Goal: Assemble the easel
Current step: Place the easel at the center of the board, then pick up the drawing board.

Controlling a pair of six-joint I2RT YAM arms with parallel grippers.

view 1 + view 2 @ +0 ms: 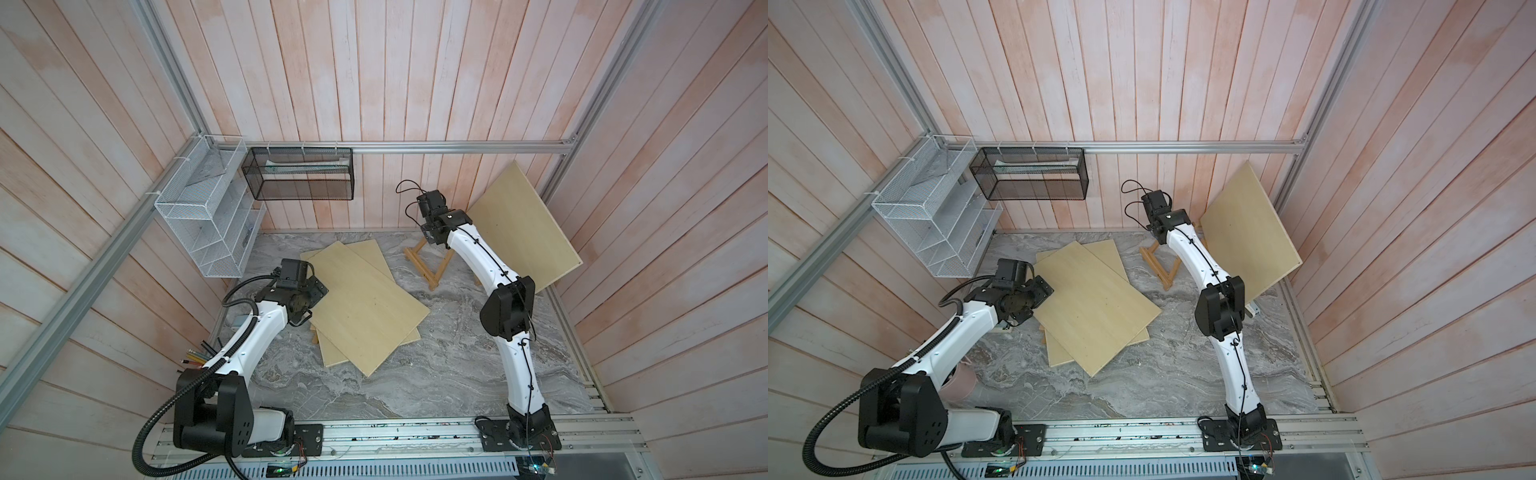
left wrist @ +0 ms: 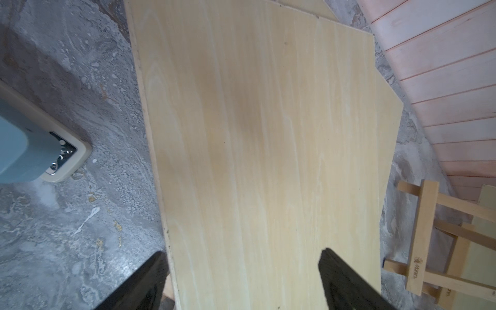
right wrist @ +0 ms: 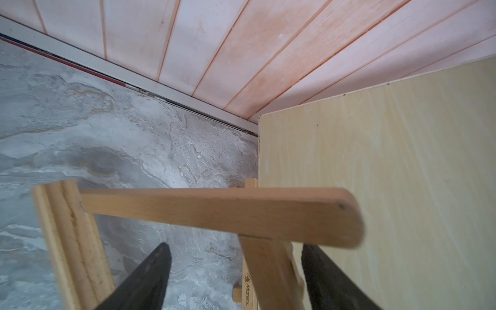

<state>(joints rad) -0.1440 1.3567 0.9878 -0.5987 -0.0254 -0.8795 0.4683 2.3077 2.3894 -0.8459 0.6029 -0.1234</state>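
Holds the left arm (image 1: 257, 332) bent low, left gripper (image 2: 243, 252) spread wide. Holds the right arm (image 1: 478, 257) stretched far back, right gripper (image 3: 236, 245) angled toward the back wall, jaws apart.

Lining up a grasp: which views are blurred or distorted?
Right wrist: easel bar near the lens is blurred, fingers soft. Left wrist: board sharp, a faint shadow across its middle. Both top views: wall planks bow from the wide lens; no glare.

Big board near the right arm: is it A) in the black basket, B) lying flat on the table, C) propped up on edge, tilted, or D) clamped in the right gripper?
C: the big board stands tilted on its edge beside the easel.
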